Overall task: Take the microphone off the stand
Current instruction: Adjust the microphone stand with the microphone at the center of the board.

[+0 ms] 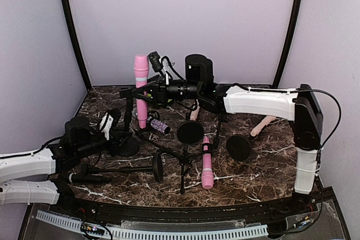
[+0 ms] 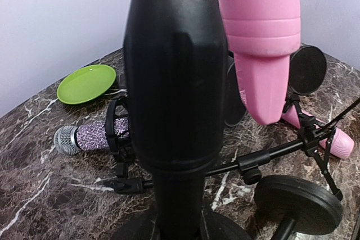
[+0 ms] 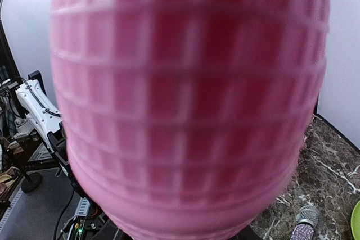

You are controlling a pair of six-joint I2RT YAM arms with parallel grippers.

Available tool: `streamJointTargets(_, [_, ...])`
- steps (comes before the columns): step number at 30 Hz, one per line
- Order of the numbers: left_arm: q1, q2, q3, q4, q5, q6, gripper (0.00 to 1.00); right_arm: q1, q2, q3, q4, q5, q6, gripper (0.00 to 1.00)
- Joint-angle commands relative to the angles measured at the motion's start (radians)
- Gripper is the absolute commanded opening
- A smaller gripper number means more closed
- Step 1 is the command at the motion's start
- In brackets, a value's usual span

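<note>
My right claw (image 1: pixel 144 91) is closed around the pink microphone (image 1: pixel 140 71), upright between its fingers. The left wrist view shows the black stand (image 2: pixel 174 94) just beside it. The right wrist view shows mostly a pink blur.

My right arm (image 1: pixel 259 102) rises from its base at the near right, bends at the elbow and reaches left with the wrist level, right gripper (image 1: pixel 140 91) closed across the tall pink plastic microphone (image 1: pixel 140 68). My left arm (image 1: pixel 28 164) lies low, left gripper (image 1: pixel 115 123) nipped narrow on the black stand post (image 2: pixel 171 94).
</note>
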Motion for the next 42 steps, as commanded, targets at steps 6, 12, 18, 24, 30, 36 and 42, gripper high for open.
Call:
streamJointTargets(6, [-0.002, 0.091, -0.123, 0.362, -0.213, -0.015, 0.00, 0.053, 0.102, 0.095, 0.046, 0.012, -0.030, 0.22])
streamJointTargets(12, [-0.002, 0.185, -0.153, 0.446, -0.262, -0.044, 0.05, 0.058, 0.127, 0.095, 0.049, 0.043, -0.048, 0.22])
streamJointTargets(18, [-0.002, 0.266, -0.151, 0.466, -0.292, -0.065, 0.22, 0.062, 0.132, 0.071, 0.044, 0.084, -0.079, 0.22])
streamJointTargets(24, [-0.002, 0.277, -0.161, 0.445, -0.302, -0.115, 0.45, 0.062, 0.133, 0.044, 0.031, 0.129, -0.119, 0.23])
streamJointTargets(30, [-0.002, 0.227, -0.189, 0.414, -0.273, -0.150, 0.56, 0.062, 0.134, 0.023, 0.040, 0.150, -0.129, 0.23])
streamJointTargets(36, [-0.001, 0.054, -0.233, 0.336, -0.254, -0.181, 0.62, 0.062, 0.133, 0.011, 0.031, 0.156, -0.139, 0.23])
streamJointTargets(42, [-0.002, -0.191, -0.200, 0.107, -0.254, -0.247, 0.70, 0.062, 0.135, -0.005, 0.031, 0.156, -0.145, 0.23])
